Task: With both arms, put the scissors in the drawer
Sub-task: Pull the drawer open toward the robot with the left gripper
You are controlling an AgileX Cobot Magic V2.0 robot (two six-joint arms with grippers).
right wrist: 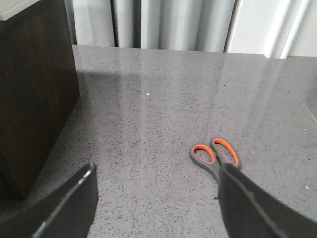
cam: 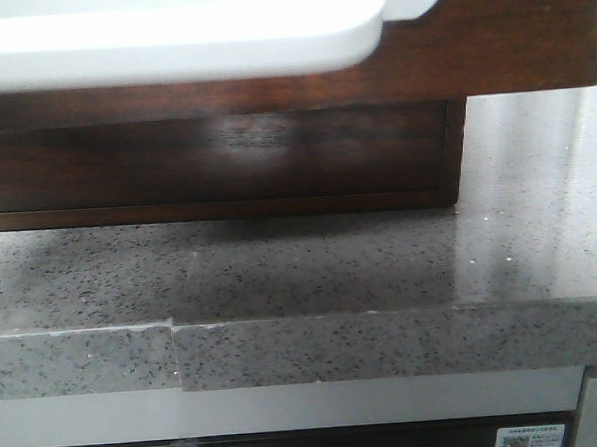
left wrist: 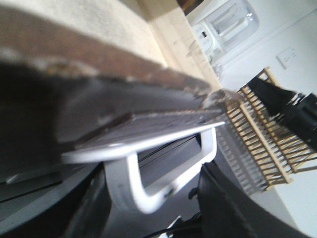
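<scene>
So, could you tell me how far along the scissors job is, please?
Early. The scissors lie on the counter, ungrasped, beyond the fingers of the open right hand. The left hand is by the drawer. Grasping and placing remain.

The grey speckled stone countertop [right wrist: 163, 99] carries the grey, orange-lined scissors [right wrist: 216, 157] lying flat and a dark wooden cabinet [cam: 215, 163].
</scene>
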